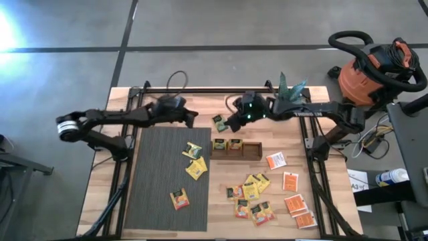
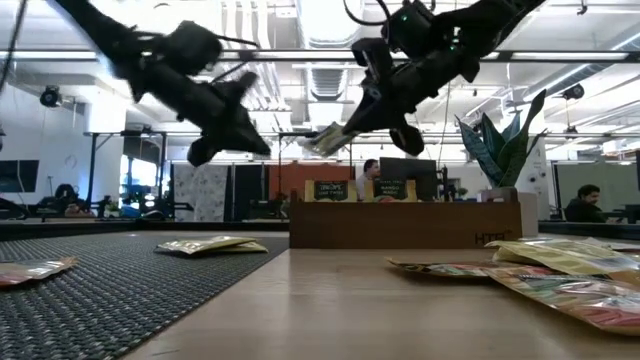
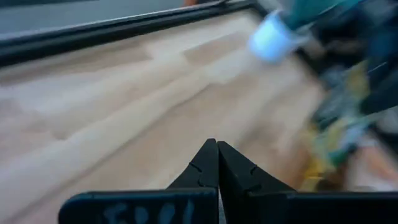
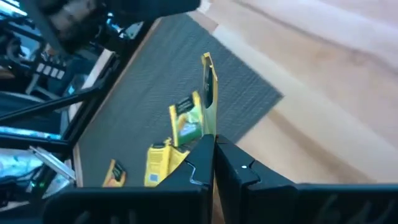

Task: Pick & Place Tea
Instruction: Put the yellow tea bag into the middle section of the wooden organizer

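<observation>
Strong glare whitens the floor (image 1: 10, 30) well to the far left of the left gripper (image 1: 193, 118) in the high view, while the wooden table (image 1: 294, 221) lies evenly lit with only soft shadows. In the low view both arms hang as dark silhouettes against bright ceiling lights (image 2: 330, 20) above them, and the sachets (image 2: 590, 290) nearest the lens, below the right gripper (image 2: 345, 125), are soft and out of focus. The left wrist view is heavily smeared by motion blur beyond its sharp fingertips (image 3: 208, 155); the right wrist view is clearer, blurred only at its far edges.

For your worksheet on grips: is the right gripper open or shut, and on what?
Shut on a yellow tea sachet: the right gripper pinches its edge, lifted above the table.
</observation>
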You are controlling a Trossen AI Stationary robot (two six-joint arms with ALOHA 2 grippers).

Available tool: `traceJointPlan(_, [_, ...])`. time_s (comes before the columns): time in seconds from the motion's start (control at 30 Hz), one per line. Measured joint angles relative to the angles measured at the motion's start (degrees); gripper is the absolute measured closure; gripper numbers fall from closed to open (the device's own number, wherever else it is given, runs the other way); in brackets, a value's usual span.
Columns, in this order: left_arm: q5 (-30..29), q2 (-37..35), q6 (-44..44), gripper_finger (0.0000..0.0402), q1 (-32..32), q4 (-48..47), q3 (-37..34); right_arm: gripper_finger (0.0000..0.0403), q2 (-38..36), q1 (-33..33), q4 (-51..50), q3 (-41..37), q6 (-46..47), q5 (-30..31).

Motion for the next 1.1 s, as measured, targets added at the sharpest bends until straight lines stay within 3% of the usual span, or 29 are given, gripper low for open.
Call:
traceJointPlan(0.1, [9.29, -2.34, -5.60, 0.0401, 1.07, 11.46, -6.44, 0.0394, 0.28, 3.86, 7.67, -3.55, 4.34, 2.82])
traceJointPlan(0.2, [14.92, -1.76, -11.67, 0.0401, 1.43, 18.86, -10.80, 0.0394, 0.73, 6.99, 16.15, -6.32, 8.78, 7.89])
traceJointPlan(0.43, [26.20, 4.86, -16.55, 0.0401, 1.43, 22.31, -10.08, 0.0394, 1.04, 11.30, 19.67, -8.03, 12.84, 16.88])
traceJointPlan(0.7, [31.21, 12.93, -19.42, 0.0401, 0.49, 27.81, -3.97, 0.0394, 1.07, 15.08, 22.77, -8.05, 13.92, 23.00])
traceJointPlan(0.83, [31.78, 14.76, -20.42, 0.0401, -1.16, 33.57, -1.86, 0.0394, 1.45, 15.83, 22.78, -8.10, 13.67, 24.13])
traceJointPlan(1.1, [31.64, 15.22, -20.78, 0.0401, -3.58, 33.68, 0.19, 0.0394, 1.48, 16.38, 21.78, -8.40, 12.13, 27.25])
